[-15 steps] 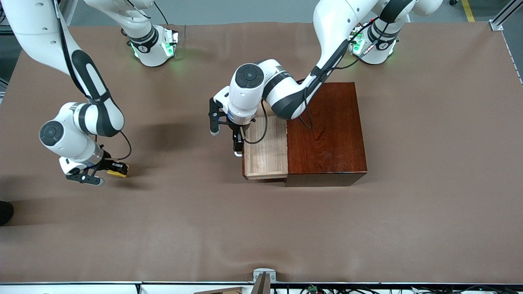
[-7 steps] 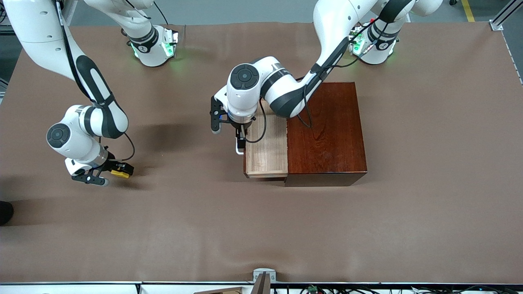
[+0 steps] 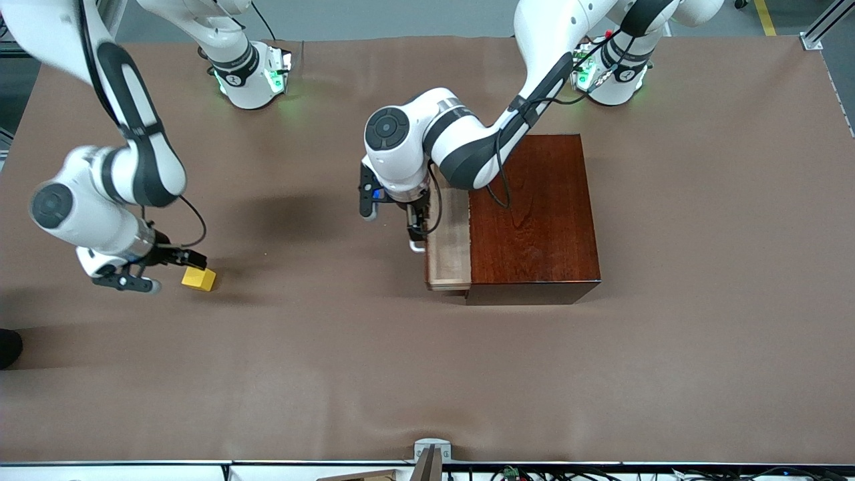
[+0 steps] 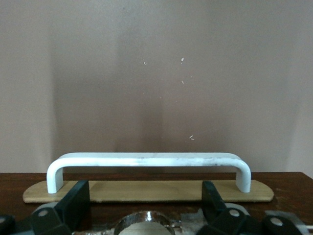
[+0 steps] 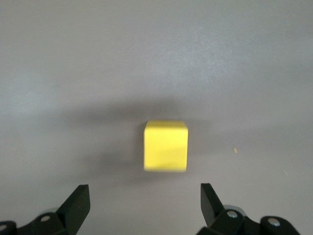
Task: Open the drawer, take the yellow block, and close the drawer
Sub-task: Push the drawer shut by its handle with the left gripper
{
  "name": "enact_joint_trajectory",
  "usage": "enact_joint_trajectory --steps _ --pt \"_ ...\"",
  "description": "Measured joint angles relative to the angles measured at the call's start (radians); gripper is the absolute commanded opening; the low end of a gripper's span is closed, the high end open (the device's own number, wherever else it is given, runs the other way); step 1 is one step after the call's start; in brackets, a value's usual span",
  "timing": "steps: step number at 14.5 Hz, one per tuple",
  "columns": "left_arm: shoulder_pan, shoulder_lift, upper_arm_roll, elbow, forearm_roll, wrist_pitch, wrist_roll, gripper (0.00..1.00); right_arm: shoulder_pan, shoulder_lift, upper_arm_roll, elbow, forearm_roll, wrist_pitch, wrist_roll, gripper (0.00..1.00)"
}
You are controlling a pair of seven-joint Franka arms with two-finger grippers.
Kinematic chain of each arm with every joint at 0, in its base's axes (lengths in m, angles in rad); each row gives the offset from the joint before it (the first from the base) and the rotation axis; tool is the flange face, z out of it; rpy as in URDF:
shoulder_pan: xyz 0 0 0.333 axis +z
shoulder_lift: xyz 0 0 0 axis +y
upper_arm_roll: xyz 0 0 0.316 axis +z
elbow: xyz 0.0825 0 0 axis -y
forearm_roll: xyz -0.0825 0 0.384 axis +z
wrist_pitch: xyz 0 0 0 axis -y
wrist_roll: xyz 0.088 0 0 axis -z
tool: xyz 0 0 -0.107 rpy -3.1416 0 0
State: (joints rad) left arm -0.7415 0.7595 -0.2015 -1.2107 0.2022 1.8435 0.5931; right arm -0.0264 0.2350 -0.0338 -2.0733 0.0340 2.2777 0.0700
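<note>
yellow block (image 3: 199, 278) beside open right pincer (image 3: 153, 270)

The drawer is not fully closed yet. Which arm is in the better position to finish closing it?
The left arm. Its open gripper is already at the white U-shaped bar handle of the pale-wood drawer in the dark reddish-brown wooden box. The right gripper, open, is beside the small bright-yellow cube.

A brown cloth (image 3: 701, 347) covers the whole table and shows soft wrinkles near the front camera. Along the top of the front view there is grey floor (image 3: 401, 17) with a yellow line (image 3: 765, 17), and an aluminium frame bar (image 3: 825, 23) at the corner.
</note>
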Motion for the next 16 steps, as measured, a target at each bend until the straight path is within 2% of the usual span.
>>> enact_joint_trajectory --steps 3,8,11,16 --pt "0.000 -0.003 0.016 0.003 0.032 -0.087 0.000 1.00 0.001 -0.136 0.005 0.039 -0.023 -0.189 0.000 1.00" --pt "0.010 -0.010 0.042 -0.003 0.072 -0.219 0.013 1.00 0.003 -0.203 0.017 0.291 -0.026 -0.561 0.000 1.00" --pt "0.009 -0.014 0.044 -0.003 0.072 -0.228 0.027 1.00 0.004 -0.232 0.020 0.387 -0.027 -0.643 -0.017 1.00" --pt "0.009 -0.019 0.048 -0.003 0.072 -0.195 0.005 1.00 0.004 -0.283 0.018 0.416 -0.027 -0.692 -0.055 1.00"
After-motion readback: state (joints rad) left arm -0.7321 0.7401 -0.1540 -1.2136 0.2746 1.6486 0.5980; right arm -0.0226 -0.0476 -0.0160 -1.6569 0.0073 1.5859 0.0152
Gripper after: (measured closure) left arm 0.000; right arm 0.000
